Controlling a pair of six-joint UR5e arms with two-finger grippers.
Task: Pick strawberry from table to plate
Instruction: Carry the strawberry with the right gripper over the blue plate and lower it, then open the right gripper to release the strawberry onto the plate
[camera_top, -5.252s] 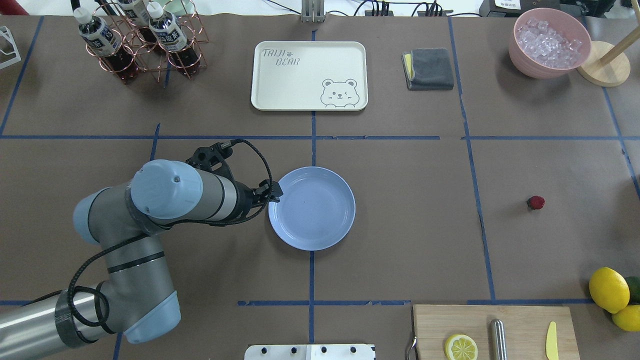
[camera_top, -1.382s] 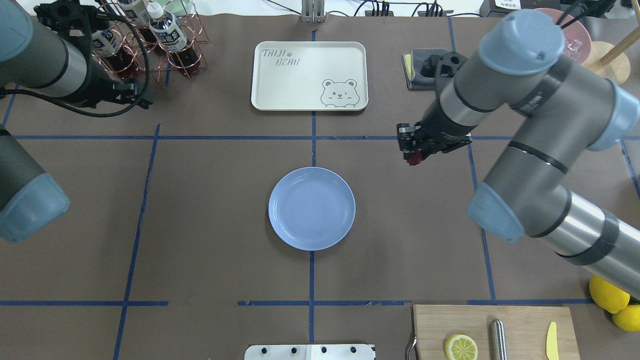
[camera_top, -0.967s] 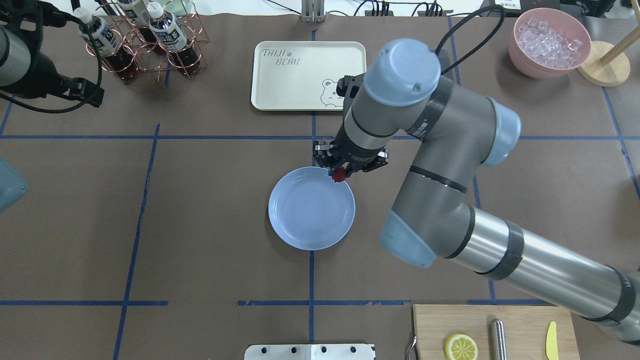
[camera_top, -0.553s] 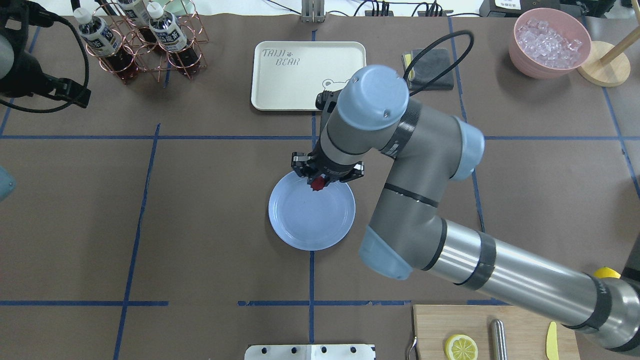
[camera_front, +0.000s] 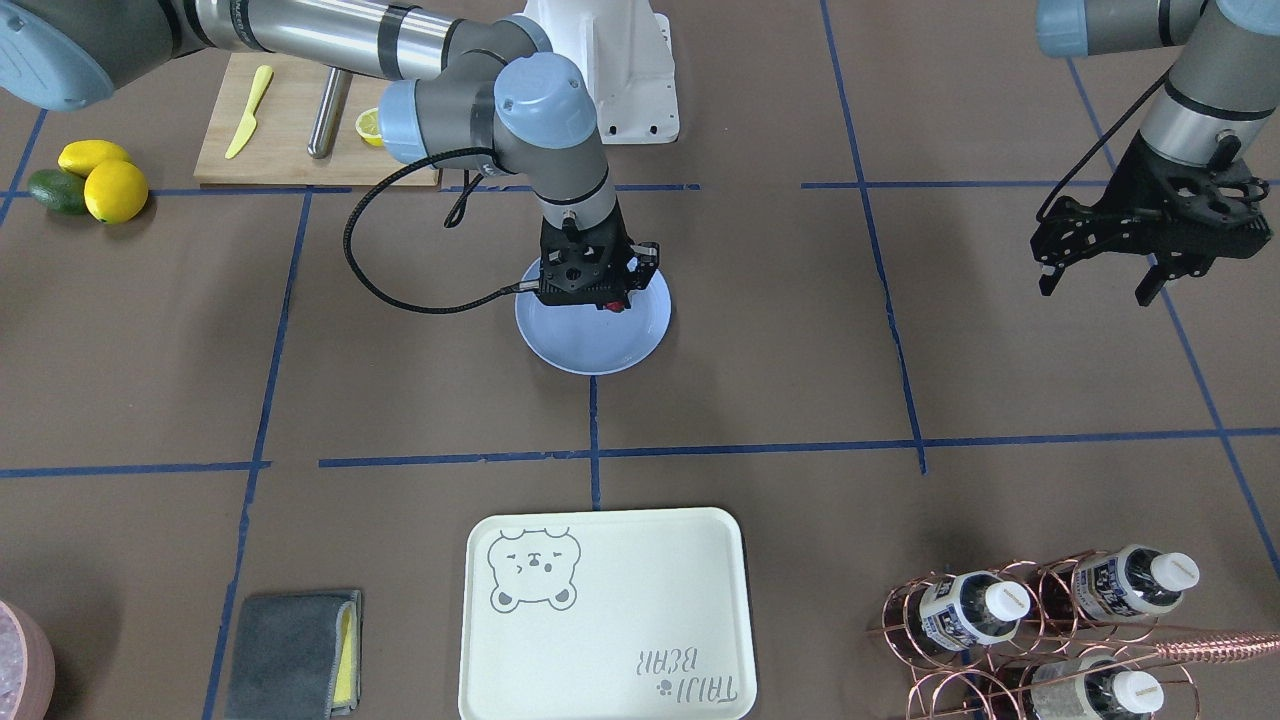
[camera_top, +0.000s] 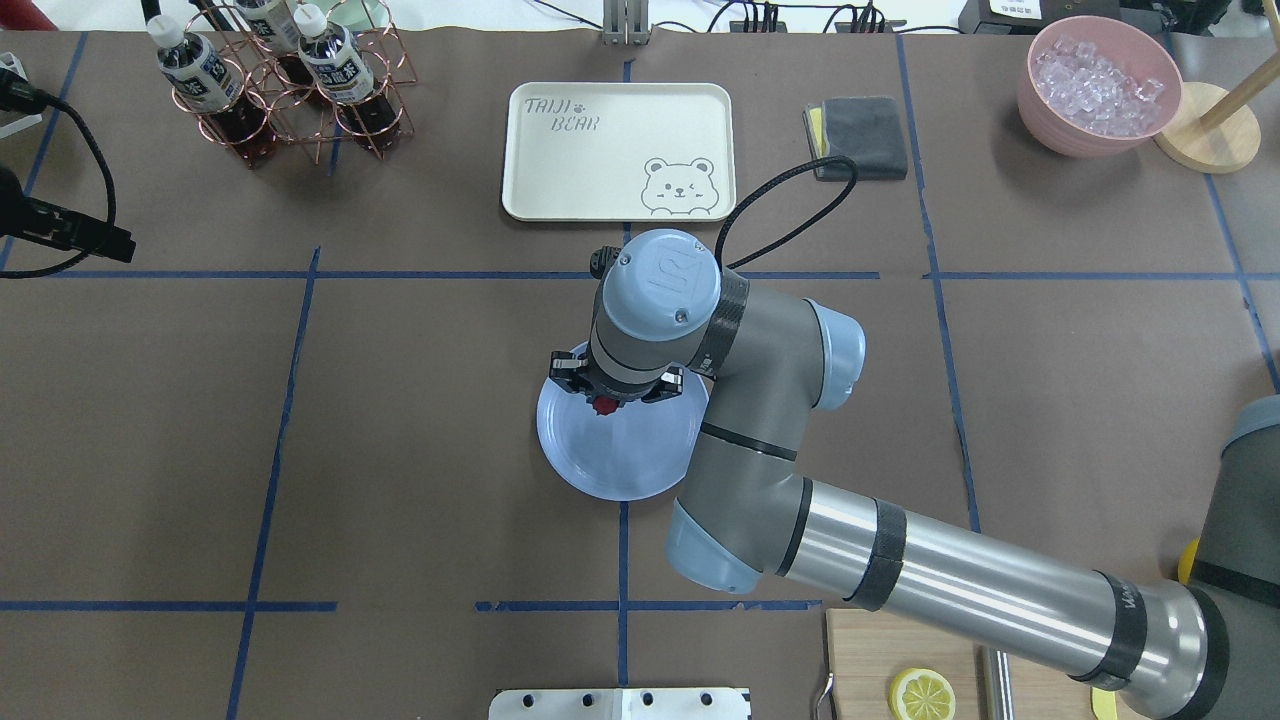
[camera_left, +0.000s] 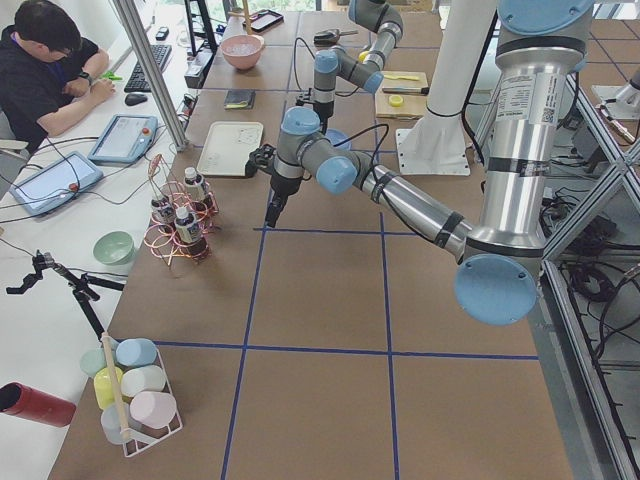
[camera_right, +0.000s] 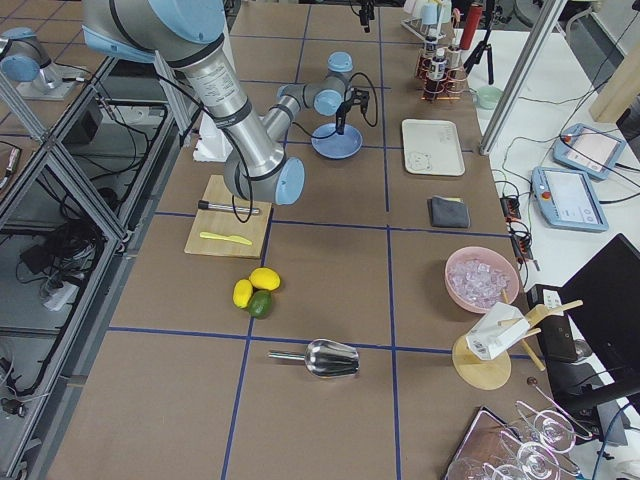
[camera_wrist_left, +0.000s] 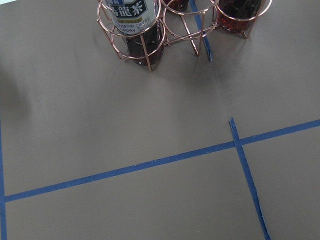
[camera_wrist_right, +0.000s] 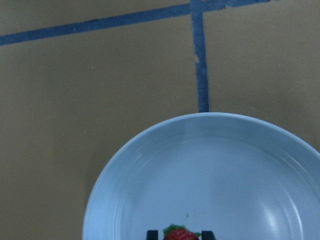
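Observation:
The tiny dark-red strawberry (camera_top: 603, 405) hangs just above the far half of the light-blue plate (camera_top: 612, 466), and my right gripper (camera_top: 605, 398) is shut on it. From the right wrist, the strawberry (camera_wrist_right: 180, 234) shows at the bottom edge between the two fingertips (camera_wrist_right: 152, 234), over the plate (camera_wrist_right: 225, 165). In the front-facing view the right gripper (camera_front: 600, 302) stands upright over the plate (camera_front: 580, 348). My left gripper (camera_front: 1095, 285) hovers open and empty over the table's (camera_top: 400, 420) left part, far from the plate.
A cream bear tray (camera_top: 618, 150) lies beyond the plate. A copper rack of bottles (camera_top: 280, 80) stands at the back left, a grey cloth (camera_top: 860, 135) and a pink bowl of ice (camera_top: 1098, 85) at the back right. A cutting board with a lemon half (camera_top: 922, 693) is at the front right.
My right arm has carried the strawberry from the right side leftward and over the plate. The left arm has drawn back from the plate to the table's left part.

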